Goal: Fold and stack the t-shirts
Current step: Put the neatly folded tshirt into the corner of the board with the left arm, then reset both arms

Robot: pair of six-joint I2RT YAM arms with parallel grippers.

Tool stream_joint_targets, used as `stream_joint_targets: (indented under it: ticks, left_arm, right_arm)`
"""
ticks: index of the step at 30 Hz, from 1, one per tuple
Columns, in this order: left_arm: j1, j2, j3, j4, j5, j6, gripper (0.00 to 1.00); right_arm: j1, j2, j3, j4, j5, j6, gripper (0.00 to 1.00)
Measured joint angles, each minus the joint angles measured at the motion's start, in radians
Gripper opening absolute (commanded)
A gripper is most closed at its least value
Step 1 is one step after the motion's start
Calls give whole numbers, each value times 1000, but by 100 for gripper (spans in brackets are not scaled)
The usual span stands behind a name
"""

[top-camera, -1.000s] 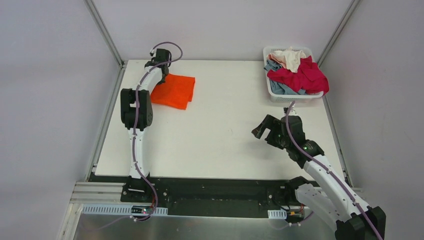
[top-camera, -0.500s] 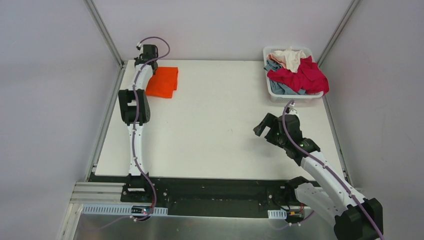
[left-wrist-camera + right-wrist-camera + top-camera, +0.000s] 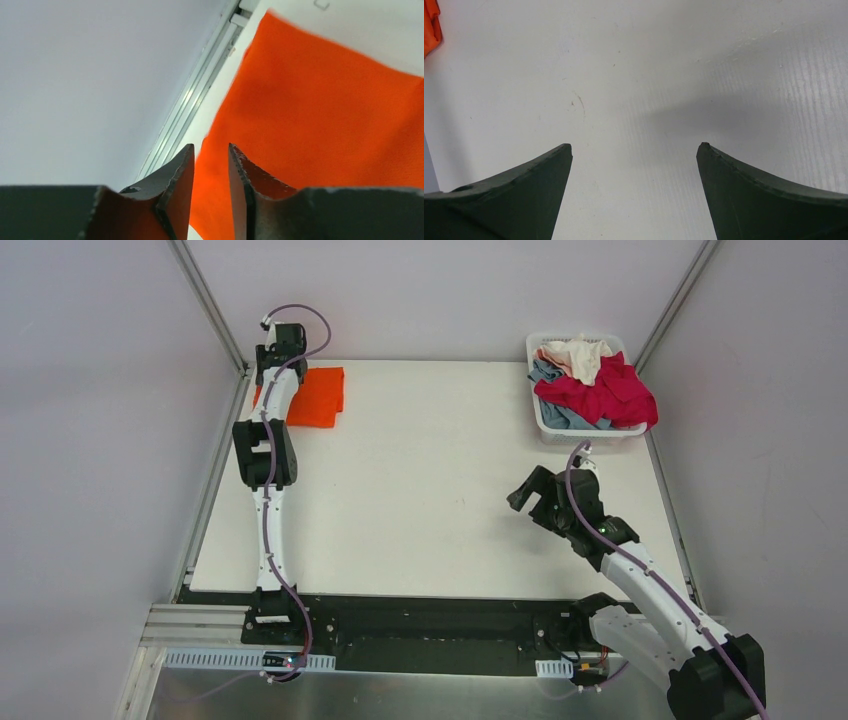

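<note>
The folded bright orange t-shirt (image 3: 318, 397) lies at the far left corner of the table and fills about the right half of the left wrist view (image 3: 325, 110). My left gripper (image 3: 272, 375) is at the shirt's left edge by the corner rail. Its jaws stand nearly closed, with orange cloth in the narrow gap (image 3: 211, 150). My right gripper (image 3: 520, 498) is open and empty, low over bare table at the right (image 3: 634, 146). A sliver of the orange shirt (image 3: 429, 25) shows in the right wrist view. Crimson-magenta (image 3: 605, 390), grey-blue (image 3: 560, 415) and cream (image 3: 580, 355) t-shirts are heaped in the basket.
The white slotted plastic basket (image 3: 548, 430) stands at the far right corner. An aluminium rail (image 3: 200, 100) and the grey wall run along the table's left edge, right beside my left gripper. Frame posts rise at both far corners.
My left gripper has moved left and farther back into the corner, and the orange shirt has slid with it. The right arm has barely shifted.
</note>
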Motion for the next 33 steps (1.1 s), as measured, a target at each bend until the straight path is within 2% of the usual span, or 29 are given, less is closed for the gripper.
stream_joint_targets:
  ticks: [2,4,5,6,11,14,16,21,26,30,33]
  left_arm:
    - [0,0,15,10,-12,-5,45]
    - [-1,-3,21,24,-14,-14,64]
    - [-3,-6,19,26,-13,-22,92]
    - [-7,-16,6,29,-13,-30,98]
    - [-45,-136,-116,2,-11,-80,99]
    - [-117,-297,-241,-50,23,-154,99]
    - [-185,-447,-359,-80,114,-245,99]
    - [-333,-911,-773,-97,412,-484,99]
    - [-463,-1211,-1147,-93,441,-621,99]
    - [-590,-1330,-1439,-80,482,-705,99]
    - [-609,-1432,-1616,-79,505,-773,99]
  right_arm:
    - [0,0,-1,0,2,5,99]
    - [0,0,-1,0,3,10,99]
    - [0,-1,-1,-1,4,12,99]
    - [0,-3,-2,-1,4,15,99]
    - [0,-29,-3,-10,10,30,99]
    - [0,-49,-3,-22,34,46,99]
    - [0,-68,-5,-27,64,60,99]
    - [-1,-131,-18,-36,120,79,99]
    - [-1,-182,-26,-69,169,81,99]
    - [-1,-191,-29,-89,216,84,99]
    - [-2,-188,-34,-106,238,95,99]
